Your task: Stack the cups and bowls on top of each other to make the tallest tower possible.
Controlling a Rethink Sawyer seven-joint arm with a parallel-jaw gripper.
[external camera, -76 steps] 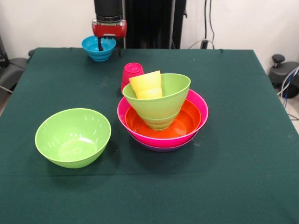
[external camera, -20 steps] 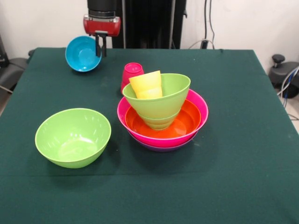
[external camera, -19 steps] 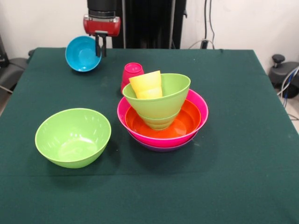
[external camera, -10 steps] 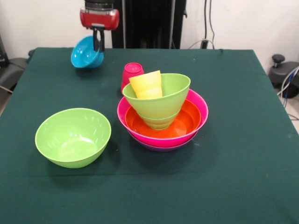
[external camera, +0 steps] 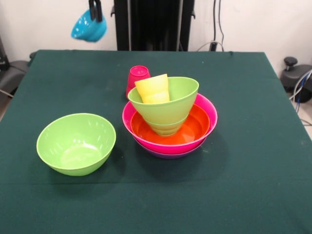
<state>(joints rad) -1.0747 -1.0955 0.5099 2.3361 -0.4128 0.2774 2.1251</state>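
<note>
I have the small sky-blue glossy plastic bowl (external camera: 89,27) up in the air at the far left of the table, hanging tilted from the gripper (external camera: 94,13), whose dark fingers are closed on the bowl's rim; only their lower ends show at the top edge, so I judge the grip mainly from the bowl hanging clear of the green tablecloth (external camera: 253,146).

The tower (external camera: 168,119) lies nearer the camera than my load and off to picture-right, near the table's middle: a wide purple bowl (external camera: 168,154) barely showing at the bottom, a large hot-pink bowl (external camera: 207,113) in it, a wide orange bowl (external camera: 197,126) inside that, then lime-green bowls (external camera: 170,105) nested and leaning slightly, with a yellow ribbed plastic cup (external camera: 153,88) tipped against the top one's rim. That opening faces up, so the blue bowl needs levelling before it goes down.

A red plastic cup (external camera: 138,74) stands upside down just behind the tower, on the straight line between my load and the stack; I would cross above it. A separate large lime-green bowl (external camera: 76,143) sits well apart at near left, with open cloth around it and all along the right side.
</note>
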